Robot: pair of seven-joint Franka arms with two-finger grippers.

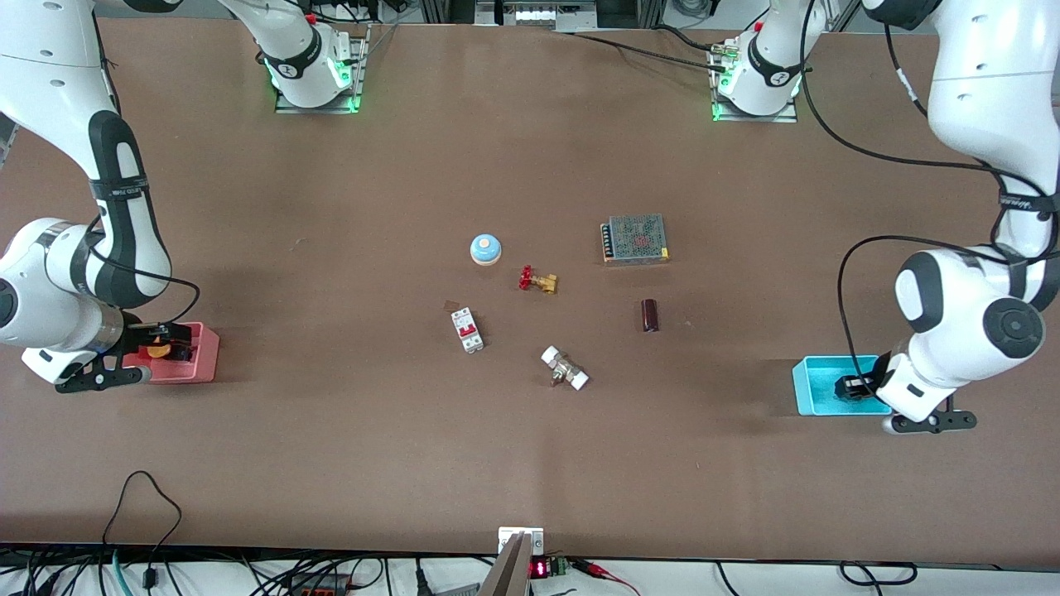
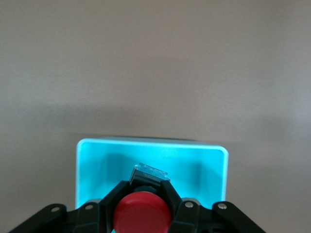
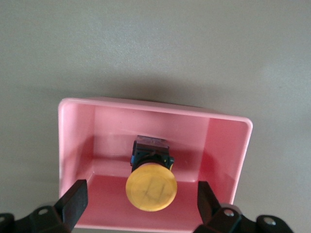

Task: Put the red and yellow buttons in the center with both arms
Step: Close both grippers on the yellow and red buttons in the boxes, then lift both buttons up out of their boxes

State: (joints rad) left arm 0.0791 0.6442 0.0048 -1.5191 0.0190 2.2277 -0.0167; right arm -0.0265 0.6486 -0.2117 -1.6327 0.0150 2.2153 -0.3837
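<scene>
The yellow button (image 3: 151, 189) stands in the pink bin (image 3: 155, 109) at the right arm's end of the table. It also shows in the front view (image 1: 160, 349). My right gripper (image 3: 141, 204) is open, one finger on each side of the yellow cap and clear of it; in the front view it (image 1: 166, 341) is at the pink bin (image 1: 205, 364). My left gripper (image 2: 142, 206) is shut on the red button (image 2: 141, 216), its fingers (image 2: 111, 201) pressed against the black body, above the cyan bin (image 2: 150, 144). In the front view this gripper (image 1: 853, 387) is over the cyan bin (image 1: 807, 385).
In the middle of the brown table lie a blue-domed button (image 1: 485, 249), a red-handled brass valve (image 1: 537, 281), a white circuit breaker (image 1: 467, 329), a metal power supply (image 1: 634, 238), a dark cylinder (image 1: 650, 315) and a white-ended brass fitting (image 1: 565, 368).
</scene>
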